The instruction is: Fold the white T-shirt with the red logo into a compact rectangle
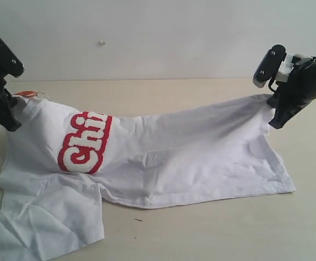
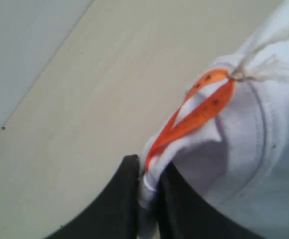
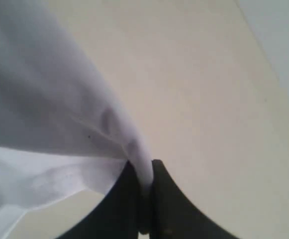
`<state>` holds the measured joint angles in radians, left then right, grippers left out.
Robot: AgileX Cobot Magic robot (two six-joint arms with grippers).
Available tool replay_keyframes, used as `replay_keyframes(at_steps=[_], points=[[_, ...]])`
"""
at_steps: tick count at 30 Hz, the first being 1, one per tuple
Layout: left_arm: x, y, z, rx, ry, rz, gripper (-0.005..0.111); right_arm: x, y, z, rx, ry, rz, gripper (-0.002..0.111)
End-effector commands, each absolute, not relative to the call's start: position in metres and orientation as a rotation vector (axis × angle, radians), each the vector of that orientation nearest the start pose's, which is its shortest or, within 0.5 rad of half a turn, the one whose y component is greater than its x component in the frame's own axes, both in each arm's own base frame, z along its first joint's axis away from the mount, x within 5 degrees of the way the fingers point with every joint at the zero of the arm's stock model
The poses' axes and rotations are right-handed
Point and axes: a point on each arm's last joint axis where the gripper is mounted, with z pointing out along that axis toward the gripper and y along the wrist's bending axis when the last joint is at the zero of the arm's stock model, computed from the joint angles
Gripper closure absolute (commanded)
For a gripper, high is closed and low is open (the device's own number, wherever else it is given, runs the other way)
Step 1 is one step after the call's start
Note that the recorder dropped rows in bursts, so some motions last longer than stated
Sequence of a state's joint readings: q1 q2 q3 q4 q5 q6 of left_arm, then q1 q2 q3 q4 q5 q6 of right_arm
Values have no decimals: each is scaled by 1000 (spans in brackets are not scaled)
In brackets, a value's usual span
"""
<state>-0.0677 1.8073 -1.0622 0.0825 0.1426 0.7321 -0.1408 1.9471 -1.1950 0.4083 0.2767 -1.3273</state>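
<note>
Nearest to us in the exterior view, a crumpled sleeve of the white T-shirt lies flat at the near left of the table. A dark speck sits on the bare surface just beside it.

The shirt's long axis runs left to right across this view, with the collar end at the left and the hem end at the right. Its near edge rests on the table, while its far edge is lifted and sags between the two held points.

On the left part, the red logo climbs from near to far up the raised cloth, leaning right. We can read only its first letters.

The left gripper is clamped on the collar beside the orange neck tag. The left wrist view shows white fabric pinched between its dark fingers, with the tag's loop just above them.

The right gripper is closed on the hem corner, and the right wrist view shows cloth squeezed between its fingertips.

The tabletop is pale, smooth and beige. It is bare in front of the hem, to its right, and behind the shirt between the arms. Beyond the table's far edge stands a plain light wall with one small mark.
</note>
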Motion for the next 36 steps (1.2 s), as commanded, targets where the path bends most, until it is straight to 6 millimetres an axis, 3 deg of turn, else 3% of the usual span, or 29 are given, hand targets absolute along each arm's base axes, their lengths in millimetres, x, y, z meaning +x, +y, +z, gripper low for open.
replay_keyframes(at_steps=[1,5,11,15,18,22,26,36], points=[[393,-14,168,987,2113,408,107,416,-56,149,-997,2209,-490,108],[401,-3,152,941,2092,428,104,422,-60,141,-1005,2158,-588,108],[406,4,141,962,2050,462,73,425,-62,133,-1086,2117,-659,108],[407,4,140,960,2030,468,64,426,-63,129,-1088,2119,-665,107],[408,4,141,956,2020,471,54,426,-63,128,-1084,2112,-677,95],[408,4,141,941,2025,466,36,428,-65,132,-1057,2088,-712,68],[408,4,141,912,2036,455,34,429,-66,133,-1005,2092,-709,52],[410,8,143,693,2208,326,34,436,-65,142,-643,2187,-508,53]])
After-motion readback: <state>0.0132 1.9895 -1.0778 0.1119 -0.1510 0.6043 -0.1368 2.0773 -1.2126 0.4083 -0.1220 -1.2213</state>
